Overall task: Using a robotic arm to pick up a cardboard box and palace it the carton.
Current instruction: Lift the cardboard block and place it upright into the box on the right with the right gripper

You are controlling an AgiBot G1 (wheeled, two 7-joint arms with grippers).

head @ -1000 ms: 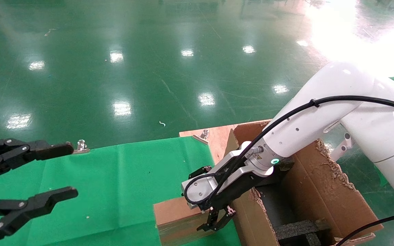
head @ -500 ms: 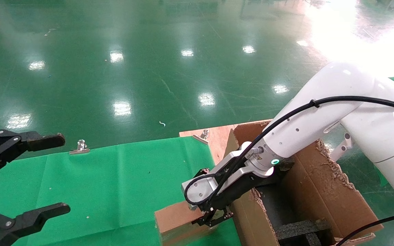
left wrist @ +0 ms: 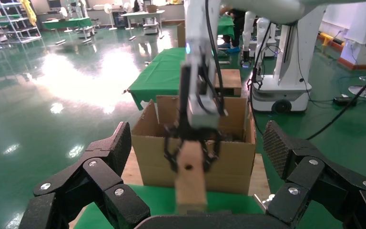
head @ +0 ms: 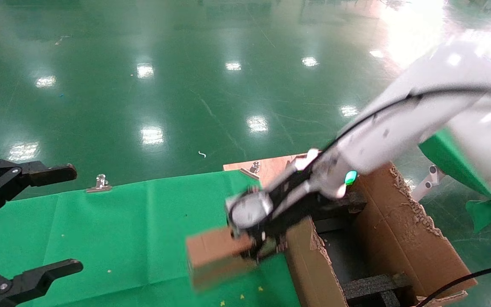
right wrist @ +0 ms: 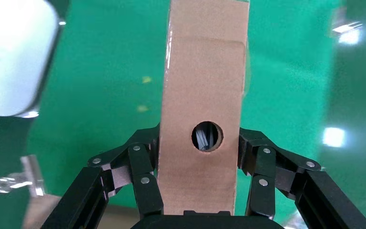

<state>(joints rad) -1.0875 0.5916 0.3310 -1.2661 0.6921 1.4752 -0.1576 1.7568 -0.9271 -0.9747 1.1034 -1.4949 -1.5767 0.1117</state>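
The white robotic arm's right gripper (head: pixel 264 250) is shut on the cardboard box (head: pixel 215 256), a small flat brown box. It holds the box by one end, above the green cloth and just left of the carton (head: pixel 399 221). In the right wrist view the box (right wrist: pixel 202 90) stands between both fingers (right wrist: pixel 143 167), and a round hole shows in its narrow face. The left wrist view shows the same box (left wrist: pixel 190 181) hanging in front of the carton (left wrist: pixel 228 164). My left gripper (head: pixel 70 218), all black, is open at the left edge with nothing in it.
The green cloth (head: pixel 143 221) covers the table and is held by metal clips (head: pixel 99 182) at its far edge. A bare wooden board (head: pixel 271 170) lies at the carton's far left corner. Black foam inserts (head: pixel 373 283) sit inside the carton. Beyond it lies glossy green floor.
The right gripper has shut on the cardboard box and raised it off the cloth; the arm has swung upward. The left gripper drew back slightly to the left.
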